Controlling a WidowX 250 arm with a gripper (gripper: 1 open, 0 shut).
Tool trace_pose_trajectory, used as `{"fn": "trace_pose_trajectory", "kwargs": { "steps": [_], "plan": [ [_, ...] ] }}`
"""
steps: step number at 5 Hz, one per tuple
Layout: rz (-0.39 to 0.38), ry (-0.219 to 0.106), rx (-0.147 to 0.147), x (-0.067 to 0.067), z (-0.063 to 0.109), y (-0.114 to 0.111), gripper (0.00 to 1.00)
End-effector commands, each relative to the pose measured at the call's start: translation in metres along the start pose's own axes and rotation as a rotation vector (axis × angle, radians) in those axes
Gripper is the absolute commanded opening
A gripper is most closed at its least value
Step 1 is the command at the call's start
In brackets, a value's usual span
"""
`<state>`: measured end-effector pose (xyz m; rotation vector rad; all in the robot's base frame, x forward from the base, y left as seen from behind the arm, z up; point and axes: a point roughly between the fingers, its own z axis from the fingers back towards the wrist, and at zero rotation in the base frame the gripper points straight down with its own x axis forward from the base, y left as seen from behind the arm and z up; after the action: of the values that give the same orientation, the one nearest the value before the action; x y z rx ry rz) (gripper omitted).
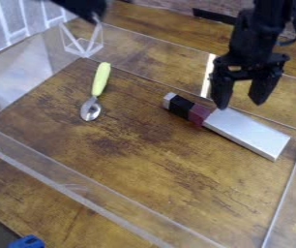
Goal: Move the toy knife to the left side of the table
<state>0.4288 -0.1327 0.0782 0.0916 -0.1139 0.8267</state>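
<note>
Black two-fingered gripper [243,94]: pointing down, fingers spread wide, holding nothing. Toy knife [233,125], flat pale grey-white rectangular blade with maroon-and-black, white-tipped handle: lying directly beneath the fingertips on the dark brown wood-grain table [151,170]. Yellow-handled silver spoon [97,90]: well apart, toward the picture's left.
</note>
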Motion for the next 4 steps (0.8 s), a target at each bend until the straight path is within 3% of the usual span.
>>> {"fn": "trace_pose_trajectory", "kwargs": {
  "steps": [1,2,4],
  "plan": [
    [0.026,-0.055,-0.076,0.006,0.019,-0.021,1.00],
    [0.059,-0.059,-0.048,0.007,-0.001,-0.031,1.00],
    [0.114,-0.054,-0.002,0.012,-0.023,-0.037,1.00]
  ]
}}
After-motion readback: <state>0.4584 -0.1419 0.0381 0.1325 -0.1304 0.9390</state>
